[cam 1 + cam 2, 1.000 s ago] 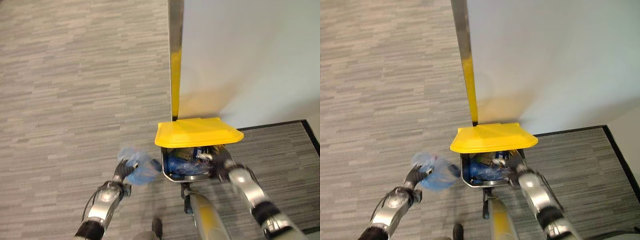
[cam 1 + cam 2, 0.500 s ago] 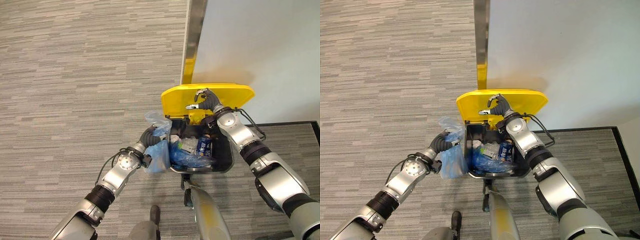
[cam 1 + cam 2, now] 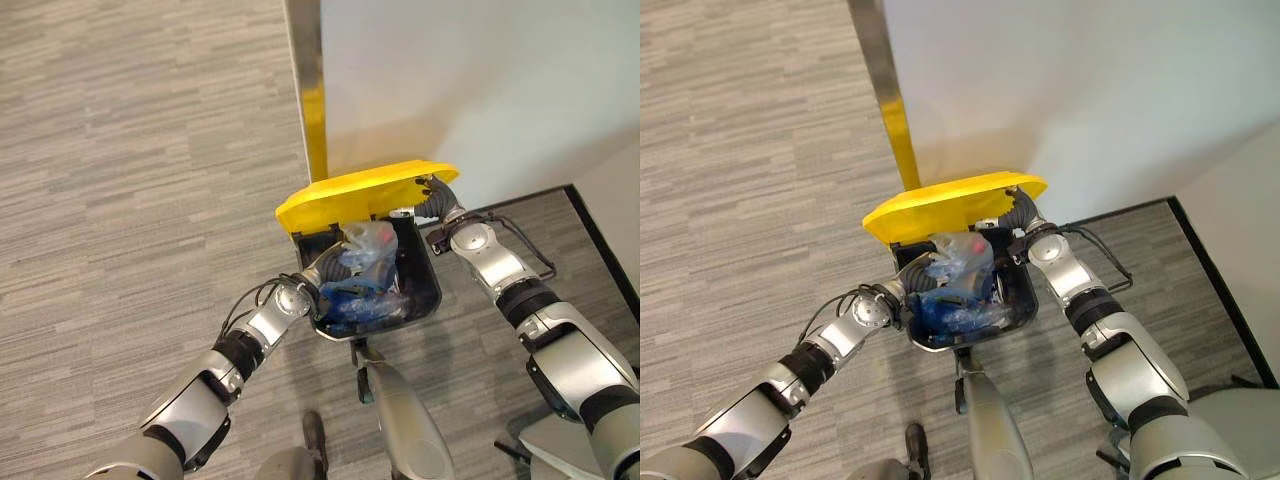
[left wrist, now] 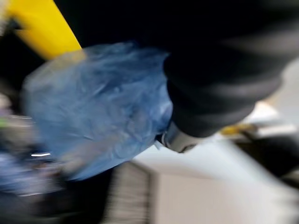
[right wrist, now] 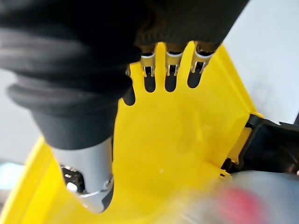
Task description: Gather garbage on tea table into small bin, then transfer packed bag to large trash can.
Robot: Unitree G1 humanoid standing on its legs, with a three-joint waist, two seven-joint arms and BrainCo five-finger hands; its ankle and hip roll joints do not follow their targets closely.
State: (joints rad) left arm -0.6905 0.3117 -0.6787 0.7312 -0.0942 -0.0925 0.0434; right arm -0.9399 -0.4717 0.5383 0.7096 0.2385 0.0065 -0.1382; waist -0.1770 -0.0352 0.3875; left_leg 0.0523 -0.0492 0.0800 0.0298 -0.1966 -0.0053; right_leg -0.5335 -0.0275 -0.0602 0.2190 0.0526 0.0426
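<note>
A large black trash can (image 3: 425, 288) stands by the wall with its yellow lid (image 3: 352, 190) raised. My right hand (image 3: 434, 193) is under the lid's far edge; in the right wrist view its straight fingers (image 5: 168, 71) press flat on the lid's yellow underside (image 5: 187, 140). My left hand (image 3: 322, 270) reaches over the can's near left rim, shut on a packed translucent blue bag (image 3: 366, 244). The bag hangs over the can's opening, above the rubbish inside. Up close, the blue bag (image 4: 93, 107) bulges beside my left hand's dark cover (image 4: 219, 74).
The can holds blue bags and other rubbish (image 3: 950, 310). A white wall (image 3: 470, 70) with a metal corner post (image 3: 305, 70) rises right behind it. Grey carpet (image 3: 130, 180) spreads to the left; a dark skirting line (image 3: 600, 240) runs on the right.
My left hand has carried the blue bag from beside the can's left wall to over its opening. The right hand still props the lid. The camera has shifted.
</note>
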